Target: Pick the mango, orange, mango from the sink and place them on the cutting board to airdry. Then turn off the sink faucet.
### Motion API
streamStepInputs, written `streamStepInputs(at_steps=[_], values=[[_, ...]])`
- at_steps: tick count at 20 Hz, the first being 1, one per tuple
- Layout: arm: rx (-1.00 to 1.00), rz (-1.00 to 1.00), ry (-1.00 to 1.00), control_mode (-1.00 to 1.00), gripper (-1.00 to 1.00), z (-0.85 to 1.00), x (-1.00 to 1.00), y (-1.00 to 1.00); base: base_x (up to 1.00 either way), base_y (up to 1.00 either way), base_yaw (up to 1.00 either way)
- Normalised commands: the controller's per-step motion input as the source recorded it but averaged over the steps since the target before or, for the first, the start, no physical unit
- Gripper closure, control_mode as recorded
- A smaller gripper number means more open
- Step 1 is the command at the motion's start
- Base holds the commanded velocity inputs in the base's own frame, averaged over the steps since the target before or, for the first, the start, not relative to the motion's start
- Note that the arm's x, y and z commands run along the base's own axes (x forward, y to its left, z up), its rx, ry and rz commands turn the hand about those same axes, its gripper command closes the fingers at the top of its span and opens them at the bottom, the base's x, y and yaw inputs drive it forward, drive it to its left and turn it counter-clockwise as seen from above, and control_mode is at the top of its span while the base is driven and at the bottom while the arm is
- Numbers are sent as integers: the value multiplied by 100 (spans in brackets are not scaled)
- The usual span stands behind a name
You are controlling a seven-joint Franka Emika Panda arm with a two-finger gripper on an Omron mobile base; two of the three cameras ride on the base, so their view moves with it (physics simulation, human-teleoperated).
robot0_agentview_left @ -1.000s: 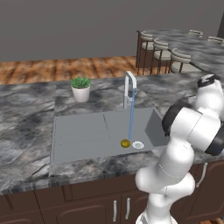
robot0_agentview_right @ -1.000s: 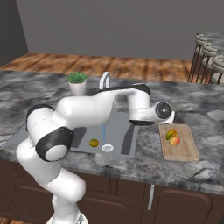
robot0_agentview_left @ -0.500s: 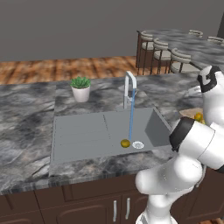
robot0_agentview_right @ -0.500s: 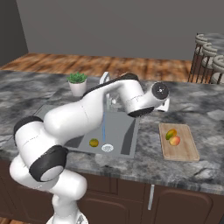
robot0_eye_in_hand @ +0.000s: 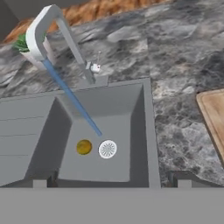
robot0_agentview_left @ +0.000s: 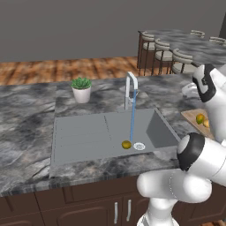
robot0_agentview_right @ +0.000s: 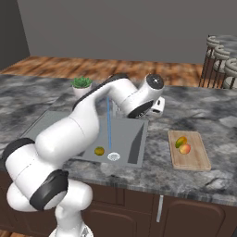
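Observation:
An olive-yellow mango (robot0_agentview_left: 126, 144) (robot0_agentview_right: 99, 151) (robot0_eye_in_hand: 84, 147) lies in the grey sink (robot0_agentview_left: 88, 132) (robot0_agentview_right: 132, 139) (robot0_eye_in_hand: 26, 127) next to the round white drain (robot0_eye_in_hand: 107, 149). The sink faucet (robot0_agentview_left: 131, 86) (robot0_eye_in_hand: 48, 26) pours a blue stream of water; its small lever (robot0_eye_in_hand: 94, 68) sits at its side. On the tan cutting board (robot0_agentview_right: 196, 159) (robot0_agentview_left: 190, 115) (robot0_eye_in_hand: 214, 113) rest a green-and-orange mango (robot0_agentview_right: 180, 141) and the orange (robot0_agentview_right: 185, 149), side by side. My gripper (robot0_agentview_right: 159, 107) (robot0_agentview_left: 189, 91) (robot0_eye_in_hand: 111, 183) hovers open and empty above the counter between sink and board, looking down at the basin.
A potted green plant (robot0_agentview_left: 81, 90) (robot0_agentview_right: 81, 85) stands on the dark marble counter behind the sink's ribbed drainboard. Bar stools (robot0_agentview_left: 172, 55) line a second counter at the back right. My own white arm arches over the sink in the right base view.
My hand has risen from just above the cutting board and swung back toward the sink. The two fruits stay on the board; the mango in the sink has not moved.

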Motion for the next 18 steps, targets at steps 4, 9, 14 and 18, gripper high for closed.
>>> streamStepInputs(at_steps=[4,9,14,18], values=[[2,0,22,-100,-100,10,-33,65,0,0,0],[0,0,24,-100,-100,12,-29,65,0,0,0],[0,1,17,-100,-100,7,-20,43,0,0,0],[0,6,0,-100,-100,-1,-17,22,0,0,0]])
